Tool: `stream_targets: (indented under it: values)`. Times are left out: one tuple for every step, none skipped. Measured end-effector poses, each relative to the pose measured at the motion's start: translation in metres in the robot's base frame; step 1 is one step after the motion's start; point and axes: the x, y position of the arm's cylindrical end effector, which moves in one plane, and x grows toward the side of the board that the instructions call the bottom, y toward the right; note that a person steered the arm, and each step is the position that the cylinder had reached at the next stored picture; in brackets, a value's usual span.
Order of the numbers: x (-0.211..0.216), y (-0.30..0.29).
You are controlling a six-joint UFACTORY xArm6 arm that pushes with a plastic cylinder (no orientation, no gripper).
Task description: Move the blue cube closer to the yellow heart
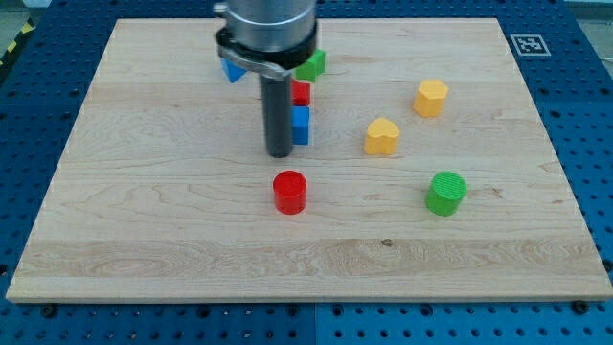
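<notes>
Board point(144, 240): we are viewing a light wooden board lying on a blue perforated table point(594, 144); clock directions below are taken about the board's centre, 12 o'clock being the view's top.
Blue block, far point(232, 70): we are seeing it at about 11 o'clock, mostly hidden behind the arm housing; we cannot tell its shape.
Arm housing point(266, 29): it is hanging over the board's top edge near 12 o'clock, covering parts of the blocks behind it.
My tip point(279, 153): we are ending in a plain rod, so nothing is standing apart, together or clamped. The tip is resting on the board at the blue cube's 9 o'clock side, just beside it; we cannot tell whether they are touching.
Red cylinder point(289, 192): it is standing upright at 6 o'clock from the tip, near it but apart.
Blue cube point(301, 126): it is sitting just above centre, the rod overlapping its left edge.
Red block point(301, 93): it is sitting at 12 o'clock from the blue cube, just beside it; shape unclear.
Green block point(311, 65): it is lying at 12 o'clock from the red block, partly hidden.
Yellow heart point(382, 136): it is lying at 3 o'clock from the blue cube, well apart.
Yellow block point(431, 98): it is sitting at 2 o'clock from the yellow heart.
Green cylinder point(445, 193): it is standing at 4 o'clock from the yellow heart.
Marker tag point(527, 44): it is showing at the board's top-right corner.
</notes>
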Motion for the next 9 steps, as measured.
stream_targets:
  values:
    - [-0.02,-0.011]
    - [-0.037,0.005]
    - [-0.037,0.005]
    - [-0.037,0.009]
    - [-0.037,0.022]
    - [-0.038,0.039]
    - [-0.038,0.056]
    - [-0.038,0.072]
    - [-0.037,0.08]
